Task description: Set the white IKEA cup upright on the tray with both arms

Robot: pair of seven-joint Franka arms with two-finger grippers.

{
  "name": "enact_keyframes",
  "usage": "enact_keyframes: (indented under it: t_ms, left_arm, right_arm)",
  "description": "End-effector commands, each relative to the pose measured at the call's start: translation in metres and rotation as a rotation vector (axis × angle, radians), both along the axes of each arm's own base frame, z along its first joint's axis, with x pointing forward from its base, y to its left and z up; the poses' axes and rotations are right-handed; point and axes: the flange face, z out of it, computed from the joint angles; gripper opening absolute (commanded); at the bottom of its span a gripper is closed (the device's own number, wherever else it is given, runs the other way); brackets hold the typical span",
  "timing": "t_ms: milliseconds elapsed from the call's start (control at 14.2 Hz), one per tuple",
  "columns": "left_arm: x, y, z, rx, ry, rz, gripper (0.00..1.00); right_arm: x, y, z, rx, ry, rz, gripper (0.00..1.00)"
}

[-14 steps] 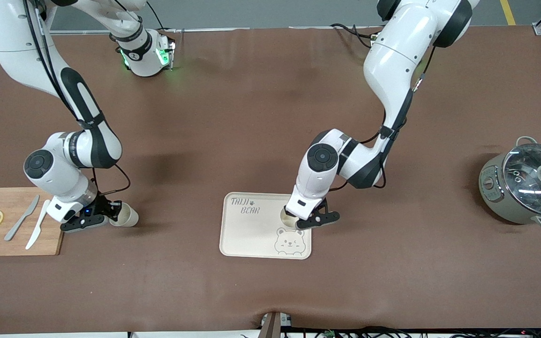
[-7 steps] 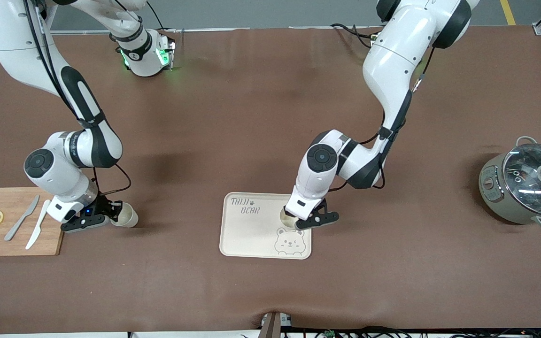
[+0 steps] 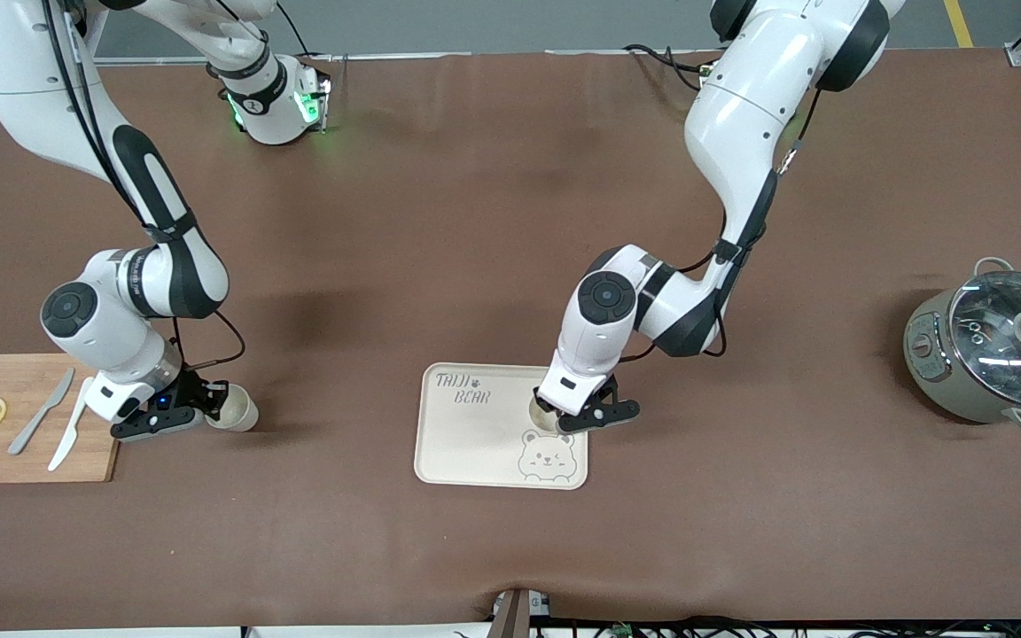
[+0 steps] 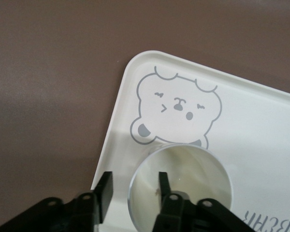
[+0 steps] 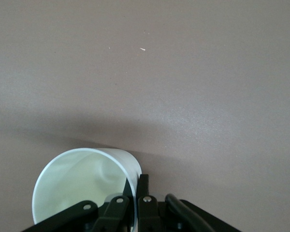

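You have the left gripper (image 4: 133,186) released astride the rim of one cup (image 4: 180,186) standing on the tray (image 3: 466,443), mid-worktop toward the front edge, so lift straight up, while the right gripper (image 3: 209,409) pinches the second cup's (image 3: 236,411) wall.

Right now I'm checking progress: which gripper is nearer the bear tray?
Left. The left gripper is over the tray, one finger inside a cup there. The right gripper grips another cup near the cutting board.
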Motion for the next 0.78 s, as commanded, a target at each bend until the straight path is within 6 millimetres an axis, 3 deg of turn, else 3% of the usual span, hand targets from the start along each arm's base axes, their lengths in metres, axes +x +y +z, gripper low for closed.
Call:
enact_keyframes:
  t_ms: [0,71,212,423,705]
  left_arm:
    - [0.002,-0.005,0.009,0.025,-0.036,0.0,0.9]
    - [-0.003,-0.009,0.009,0.048,-0.036,-0.017,1.0]
    - [-0.002,-0.007,0.019,0.067,-0.027,-0.014,1.0]
    - [0.0,0.006,0.049,0.107,0.004,-0.007,1.0]
    - [0.013,0.059,0.109,0.172,0.09,-0.049,1.0]
  right_arm:
    - [0.015,-0.003,0.026,0.002,0.053,-0.002,0.0]
    - [0.018,-0.002,0.033,0.005,0.074,-0.004,0.0]
    - [0.023,0.006,0.043,0.008,0.1,0.0,0.0]
    - [0.033,0.029,0.073,0.034,0.151,-0.03,0.0]
    - [0.04,0.078,0.113,0.039,0.213,-0.108,0.01]
